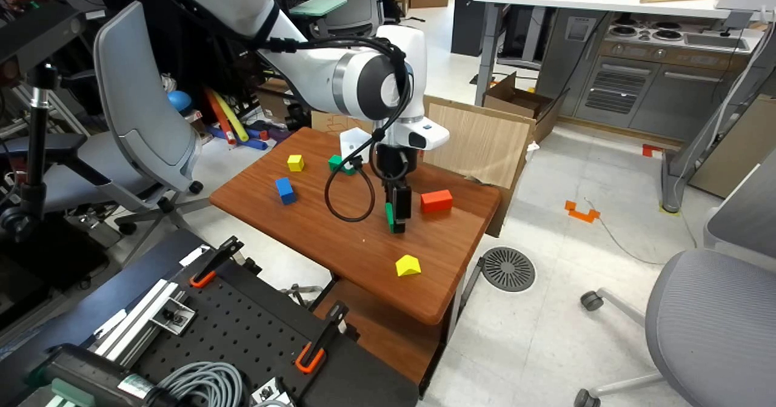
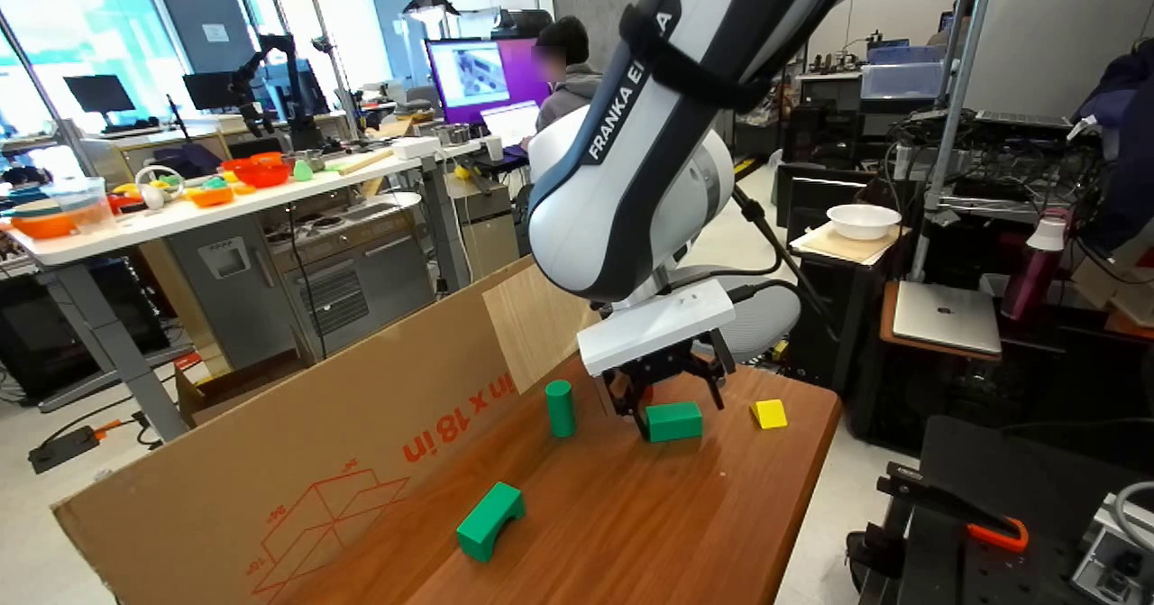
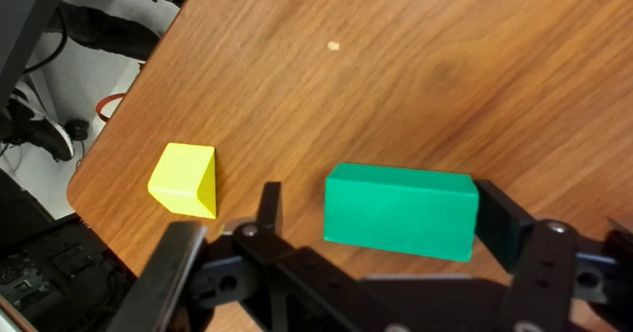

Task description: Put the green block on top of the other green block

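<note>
The green block [image 1: 389, 216], a bright rectangular block, lies on the table; it also shows in an exterior view [image 2: 674, 422] and in the wrist view [image 3: 399, 215]. The other green block, arch-shaped, stands farther along the table in an exterior view [image 2: 491, 519]; it is partly hidden by the arm in an exterior view [image 1: 339, 164]. My gripper [image 2: 682, 417] is open, lowered around the green block. In the wrist view, the right finger is against or very close to the block's end; a gap separates the left finger from it.
A green cylinder [image 2: 560, 409] stands upright beside the gripper. A red block [image 1: 436, 201] and a yellow wedge-like block [image 1: 408, 265] lie near it. A blue block [image 1: 285, 191] and a yellow cube [image 1: 295, 163] lie toward the far end. A cardboard panel [image 2: 297, 443] borders one table side.
</note>
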Controlling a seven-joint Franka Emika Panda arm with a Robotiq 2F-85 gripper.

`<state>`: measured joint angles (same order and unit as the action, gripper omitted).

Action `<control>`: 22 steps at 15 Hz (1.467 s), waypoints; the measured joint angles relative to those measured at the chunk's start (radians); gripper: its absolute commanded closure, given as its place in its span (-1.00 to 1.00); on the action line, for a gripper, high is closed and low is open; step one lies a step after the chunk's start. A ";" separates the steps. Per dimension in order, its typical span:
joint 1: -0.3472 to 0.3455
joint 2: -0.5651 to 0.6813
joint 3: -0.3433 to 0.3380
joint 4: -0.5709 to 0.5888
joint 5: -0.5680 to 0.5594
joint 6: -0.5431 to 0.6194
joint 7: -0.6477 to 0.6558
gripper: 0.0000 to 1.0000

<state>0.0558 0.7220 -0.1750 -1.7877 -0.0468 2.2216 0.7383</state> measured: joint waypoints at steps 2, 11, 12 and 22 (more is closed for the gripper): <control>0.000 0.000 0.001 0.003 0.000 0.000 -0.007 0.02; 0.042 -0.029 0.013 0.023 -0.030 0.006 -0.059 0.09; 0.058 -0.052 0.013 0.018 -0.043 0.008 -0.062 0.09; 0.135 -0.299 0.108 -0.004 -0.081 -0.030 -0.156 0.09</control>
<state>0.1906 0.4228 -0.0674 -1.7919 -0.1279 2.1920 0.5824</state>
